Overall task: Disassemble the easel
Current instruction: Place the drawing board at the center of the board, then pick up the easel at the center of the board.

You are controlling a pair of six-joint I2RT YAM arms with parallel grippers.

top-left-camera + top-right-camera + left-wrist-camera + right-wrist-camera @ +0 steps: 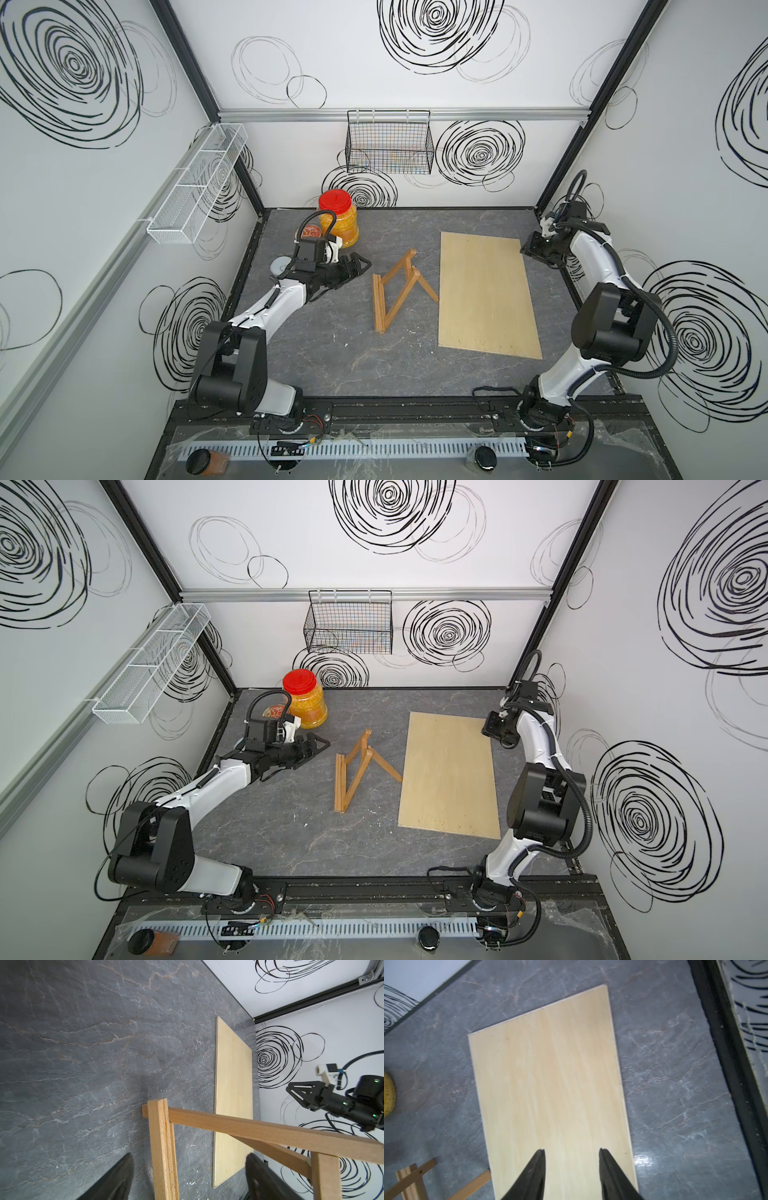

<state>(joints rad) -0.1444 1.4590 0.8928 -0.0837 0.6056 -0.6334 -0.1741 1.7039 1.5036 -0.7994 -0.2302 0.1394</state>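
Easel [404,293] sits on the grey table [332,357] just ahead of the left pincer [360,272], a small gap off its tips and touching neither of them. Its ledge strip [377,303] is the part nearest that pincer, and its single back leg [427,286] points away from it, with the foot ending just beside the near long edge of the pale board [486,295]. Whether foot and board touch cannot be told.

The left pincer is low over the table with its jaws spread wide and nothing between them. In the left wrist view its two dark fingers [122,1176] frame the ledge strip, which lies beyond them, not inside the gap.

The right pincer [571,1150] hangs above the board, well apart from the easel, on the far side of the board from it. Its jaws are partly parted, narrower than the left ones, and hold nothing. In the right wrist view only bare board shows between its tips, and the board lies flat beneath them.

Behind the left pincer, by its wrist, stands a jar [340,220] with a red lid
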